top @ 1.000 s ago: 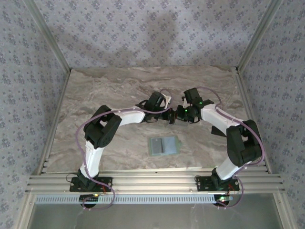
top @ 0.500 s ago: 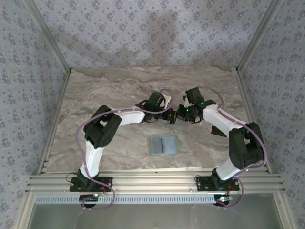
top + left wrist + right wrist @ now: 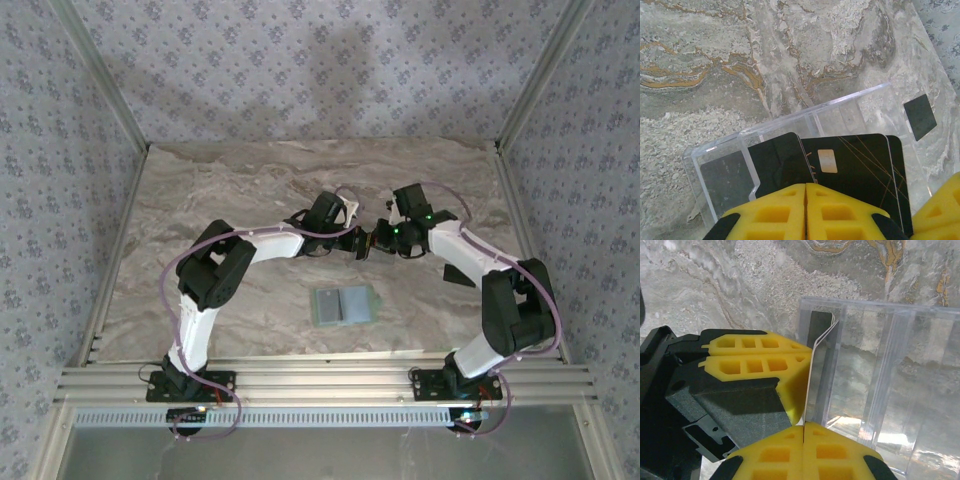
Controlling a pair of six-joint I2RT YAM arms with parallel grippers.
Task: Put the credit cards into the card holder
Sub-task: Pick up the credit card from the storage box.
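We see the left claw (image 3: pixel 805 187) pinching the credit cards (image 3: pixel 855 165) beside a clear case (image 3: pixel 790 122), with the right claw (image 3: pixel 804 427) pressed together on their edge. The card holder (image 3: pixel 343 305) lies well apart from both. We judge that uneven pulling may spill the cards.

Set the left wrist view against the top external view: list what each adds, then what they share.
Left wrist: dark cards, one with a gold chip, pinched in the shut left gripper, with a clear plastic case beyond them. Top external: the pale card holder lying flat nearer the arm bases. Shared: the marble table and the left gripper.
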